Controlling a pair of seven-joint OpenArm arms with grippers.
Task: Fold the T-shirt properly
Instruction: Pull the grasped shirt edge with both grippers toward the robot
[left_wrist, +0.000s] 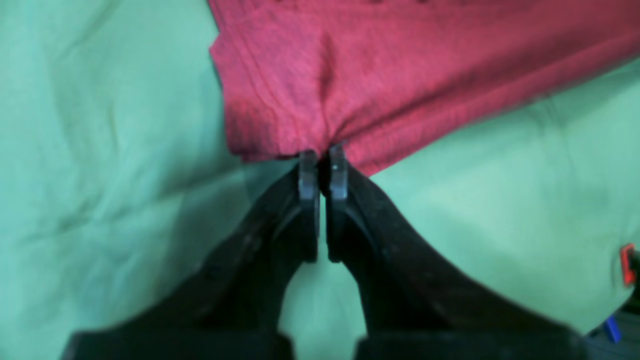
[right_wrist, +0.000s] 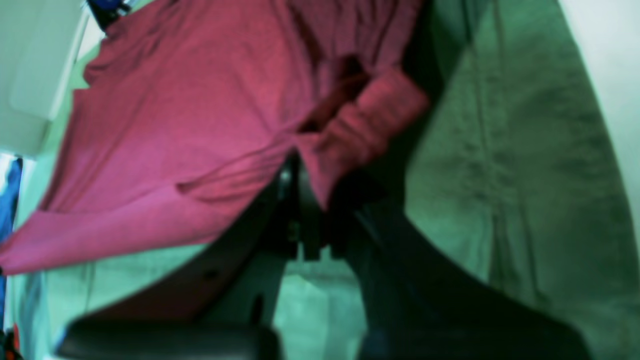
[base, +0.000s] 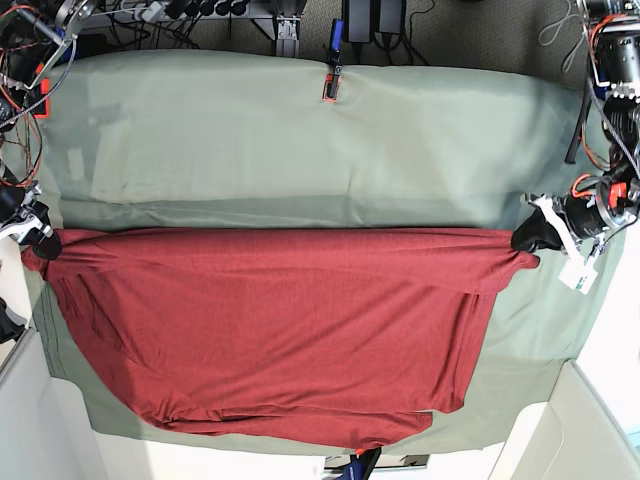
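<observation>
My left gripper (left_wrist: 323, 160) is pinched tight on the edge of the T-shirt (left_wrist: 400, 65): in the left wrist view the two dark fingers (left_wrist: 338, 172) meet with only a sliver between them, and the red knit bunches into a crease right where they bite. Beyond that crease the fabric spreads away from me over the green cloth sheet (left_wrist: 100, 150), which lies pale and lightly wrinkled on both sides of the shirt.

My right gripper (right_wrist: 295, 170) is likewise clamped on the T-shirt (right_wrist: 190, 120). In the right wrist view the knit drapes over the fingers, and a rolled cuff-like fold sits just beside the grip, toward the green cloth sheet (right_wrist: 525, 175). The picture is blurred, so I cannot make out the fingertips clearly.

From the base view, the T-shirt (base: 280, 340) lies on the green cloth sheet (base: 300, 130), covering the half of the sheet nearer the camera. Its long axis runs side to side, stretched between my right gripper (base: 42, 243) at the sheet's left edge and my left gripper (base: 530, 235) near its right edge. The taut top edge forms a nearly straight line between the two grips. Below that line the shirt body hangs slack toward the sheet's near edge, with some loose folds along the bottom. The far half of the sheet is bare.
</observation>
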